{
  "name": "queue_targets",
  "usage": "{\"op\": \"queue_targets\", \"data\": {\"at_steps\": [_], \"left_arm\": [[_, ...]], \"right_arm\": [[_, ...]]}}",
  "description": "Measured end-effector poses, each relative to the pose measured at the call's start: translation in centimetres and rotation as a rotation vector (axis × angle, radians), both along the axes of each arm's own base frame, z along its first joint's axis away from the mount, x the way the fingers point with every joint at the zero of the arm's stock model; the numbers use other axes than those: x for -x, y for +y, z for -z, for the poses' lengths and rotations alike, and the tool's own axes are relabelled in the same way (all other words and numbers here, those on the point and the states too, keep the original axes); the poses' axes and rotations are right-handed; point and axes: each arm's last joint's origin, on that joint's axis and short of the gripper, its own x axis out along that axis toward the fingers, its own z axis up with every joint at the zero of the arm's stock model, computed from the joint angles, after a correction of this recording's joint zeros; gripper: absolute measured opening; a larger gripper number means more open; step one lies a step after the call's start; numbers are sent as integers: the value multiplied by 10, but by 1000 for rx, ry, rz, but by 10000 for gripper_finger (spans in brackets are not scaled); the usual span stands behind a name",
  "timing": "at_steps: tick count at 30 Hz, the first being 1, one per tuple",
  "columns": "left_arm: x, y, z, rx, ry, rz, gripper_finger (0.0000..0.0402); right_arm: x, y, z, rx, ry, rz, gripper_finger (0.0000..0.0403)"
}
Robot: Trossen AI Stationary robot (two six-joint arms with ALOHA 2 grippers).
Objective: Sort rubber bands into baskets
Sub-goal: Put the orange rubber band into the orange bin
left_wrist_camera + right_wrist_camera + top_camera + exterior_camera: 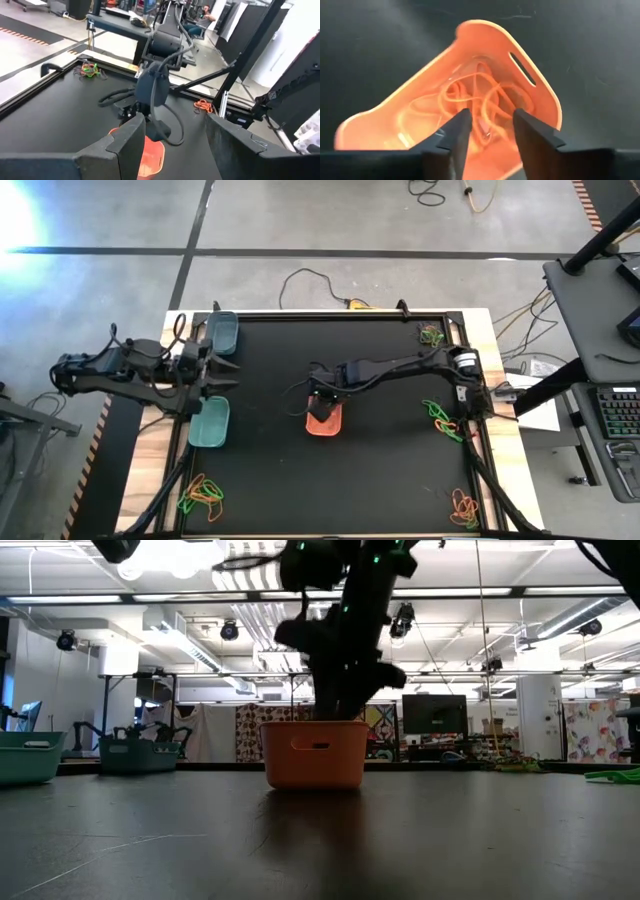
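Note:
The orange basket (326, 421) stands mid-table, with several orange rubber bands (480, 100) lying inside it. My right gripper (491, 120) is open and points down into it from just above (322, 395). I see nothing between its fingers but the bands on the basket's floor. My left gripper (224, 372) is open and empty at the table's left. It is between the dark grey-teal basket (222, 333) and the light teal basket (210, 423). The left wrist view (172, 131) shows it facing the right arm.
Loose heaps of green, orange and dark bands lie at the table's far right corner (432, 335), right edge (441, 418), near right corner (463, 506) and near left corner (203, 492). A raised frame (330, 313) rims the black mat. Cables lie on the floor behind the table.

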Motion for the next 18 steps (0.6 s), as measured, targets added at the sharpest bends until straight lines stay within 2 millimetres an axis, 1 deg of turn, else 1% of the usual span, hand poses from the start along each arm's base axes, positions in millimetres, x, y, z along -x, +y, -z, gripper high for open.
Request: {"op": "queue_targets", "data": {"at_steps": [3,5,8,10,11,13,15,18], "left_arm": [[-6,-2,1,-6,15,22,192],[-12,-4,3,-6,28,29,192],[-21,-6,4,21,33,29,192],[-28,-9,4,58,28,33,192],[-32,-11,4,75,27,41,192],[-39,-16,3,107,10,60,192],[-47,-21,4,131,16,78,192],[-56,-30,9,160,49,104,192]], "right_arm": [[8,5,-15,8,-14,-34,177],[9,6,-23,16,-55,-58,189],[9,8,-26,28,-74,-92,201],[13,16,-28,38,-56,-132,205],[16,22,-31,51,-47,-153,206],[25,41,-39,63,-25,-202,207],[36,65,-45,60,-3,-260,208],[56,101,-47,36,66,-302,208]]}}
